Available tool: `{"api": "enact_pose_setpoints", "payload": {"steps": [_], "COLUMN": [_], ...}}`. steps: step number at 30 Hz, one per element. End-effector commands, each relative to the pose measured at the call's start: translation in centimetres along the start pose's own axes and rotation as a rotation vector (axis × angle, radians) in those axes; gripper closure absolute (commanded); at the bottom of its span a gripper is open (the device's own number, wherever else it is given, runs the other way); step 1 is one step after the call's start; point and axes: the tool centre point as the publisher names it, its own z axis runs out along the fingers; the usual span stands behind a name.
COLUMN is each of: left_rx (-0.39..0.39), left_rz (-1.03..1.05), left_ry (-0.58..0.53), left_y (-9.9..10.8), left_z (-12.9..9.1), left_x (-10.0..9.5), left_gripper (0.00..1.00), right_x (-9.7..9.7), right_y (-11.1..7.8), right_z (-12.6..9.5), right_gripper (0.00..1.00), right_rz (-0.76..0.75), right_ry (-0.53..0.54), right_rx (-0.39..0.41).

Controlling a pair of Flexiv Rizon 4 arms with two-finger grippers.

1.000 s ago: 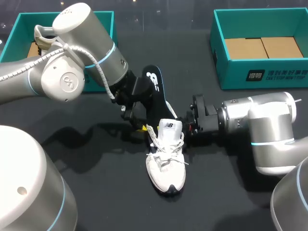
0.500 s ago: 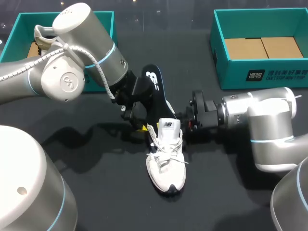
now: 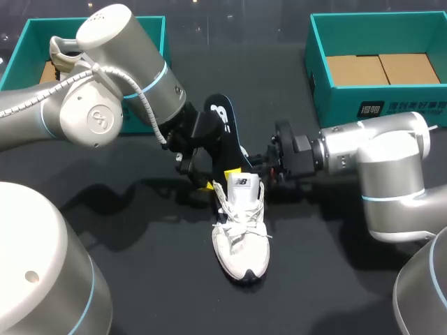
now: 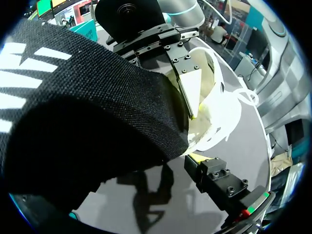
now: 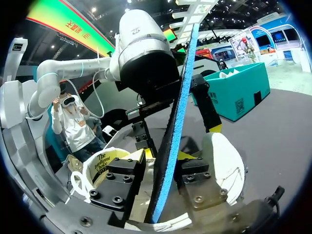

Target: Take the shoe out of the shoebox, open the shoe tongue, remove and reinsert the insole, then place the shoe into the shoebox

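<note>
Two claws meet at the mouth of the shoe (image 3: 241, 234). The right claw (image 5: 168, 156) has its fingers spread, one on each side of the insole's lower end. A little gap shows on both sides, so it grips nothing that I can see. It sits right at the heel opening. The left claw (image 3: 209, 176) sits open beside the insole's side edge, though its own view shows only one finger, the other being hidden behind the black cloth. The insole stands tilted, toe end down at the shoe's opening and heel end up in the air, with its blue underside edge-on to the right claw.

Over the last second the right arm has risen a little and moved toward the back, and a yellow tip now shows next to the tongue (image 3: 241, 183). The shoe has turned slightly with it, while the left arm and the insole have barely shifted. I judge this to be the re-inserting step: the left claw is at the opening while the right guides the insole. Boxing the shoe remains.

The shoe rests on its sole on the black table (image 3: 140, 279), laces loose. Two teal boxes stand at the far edge, well apart from it. The left shoebox (image 3: 15, 52) is partly behind the left arm, and the right shoebox (image 3: 342, 112) is open with a brown cardboard floor.
</note>
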Motion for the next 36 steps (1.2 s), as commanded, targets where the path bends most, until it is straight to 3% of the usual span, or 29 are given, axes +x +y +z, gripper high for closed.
{"api": "enact_pose_setpoints", "payload": {"steps": [1, 8, 10, 12, 18, 23, 29, 36], "left_rx": [-0.001, -0.001, -0.001, -0.001, -0.001, -0.001, -0.001, -0.001], "left_rz": [0.001, 0.001, 0.001, 0.001, 0.001, 0.001, 0.001, 0.001], "left_ry": [0.0, 0.0, 0.0, 0.0, 0.0, 0.0, 0.0, 0.0], "left_y": [0.0, 0.0, 0.0, 0.0, 0.0, 0.0, 0.0, 0.0], "left_z": [0.0, 0.0, 0.0, 0.0, 0.0, 0.0, 0.0, 0.0], "left_x": [0.0, 0.0, 0.0, 0.0, 0.0, 0.0, 0.0, 0.0], "left_gripper": [0.0, 0.0, 0.0, 0.0, 0.0, 0.0, 0.0, 0.0], "right_x": [0.0, -0.4, -0.5, -0.6, -1.2, -1.4, -0.4, 0.7], "right_y": [0.5, 1.5, 1.7, 1.9, 1.6, -0.4, -2.1, -3.0], "right_z": [0.1, 0.3, 0.3, 0.4, 0.6, 0.4, -0.1, -0.1], "right_gripper": [0.67, 0.67, 0.75, 1.0, 1.0, 1.0, 1.0, 1.0], "right_rz": [0.001, -0.01, -0.013, -0.014, 0.016, 0.059, 0.093, 0.099], "right_ry": [0.0, -0.003, -0.002, 0.002, 0.017, 0.021, 0.011, -0.003], "right_rx": [0.02, 0.03, 0.03, 0.029, 0.016, -0.002, -0.037, -0.06]}}
